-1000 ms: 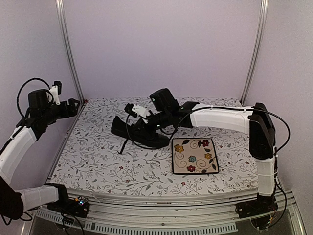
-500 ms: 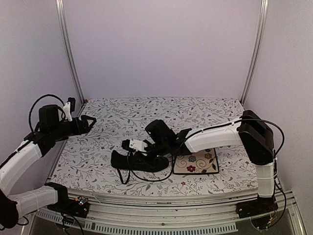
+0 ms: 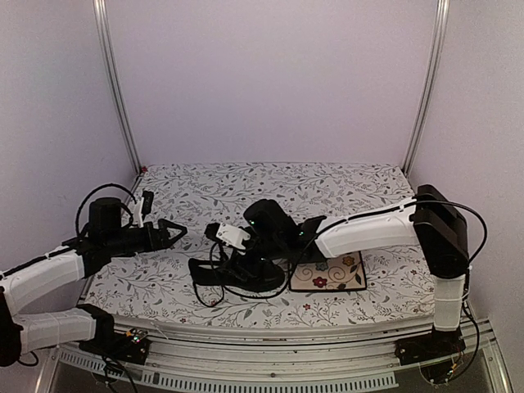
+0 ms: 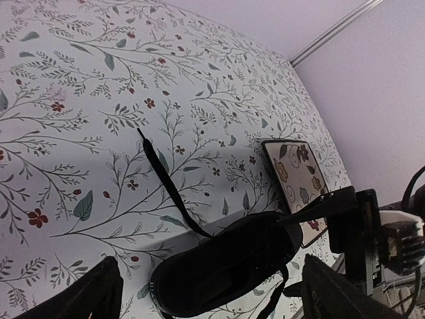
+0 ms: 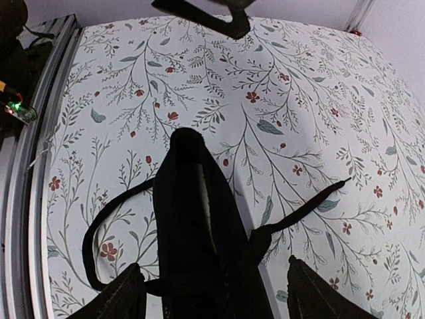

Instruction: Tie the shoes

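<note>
Once the right gripper had set the shoe at 9 o'clock of the plate, the top view showed the left gripper swinging in, empty. Its wrist view showed fingers wide apart, a loose lace trailing toward 11 o'clock. The right wrist view showed jaws newly parted astride the shoe, holding nothing; tying, I judged, could start.

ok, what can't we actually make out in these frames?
- Top view: middle of the black low-top lace-up shoe, hidden under the right arm.
- Right wrist view: the shoe's near end, cut off by the bottom edge.
- Any view: whether the thin black laces cross over the shoe; black on black.
- Top view: far edge of the square floral plate, behind that arm.
</note>
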